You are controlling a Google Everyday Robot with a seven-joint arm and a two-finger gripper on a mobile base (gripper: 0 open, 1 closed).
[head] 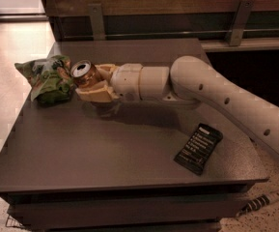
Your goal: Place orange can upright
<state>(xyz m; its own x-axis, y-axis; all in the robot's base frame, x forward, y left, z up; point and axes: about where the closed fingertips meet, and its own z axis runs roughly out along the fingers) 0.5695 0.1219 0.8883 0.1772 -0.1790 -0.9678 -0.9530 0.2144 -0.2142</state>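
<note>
The orange can [84,73] is held in my gripper [91,81] above the left part of the grey table [105,149]. The can is tilted, its silver pull-tab top facing up and to the left. The cream fingers [96,93] close around the can's body, one above and one below. The gripper hovers a little above the table surface, casting a shadow beneath it. My arm [216,100] reaches in from the right.
A green snack bag [47,79] lies at the table's left edge, right beside the can. A black flat packet [198,148] lies near the front right. A wooden wall and rail stand behind the table.
</note>
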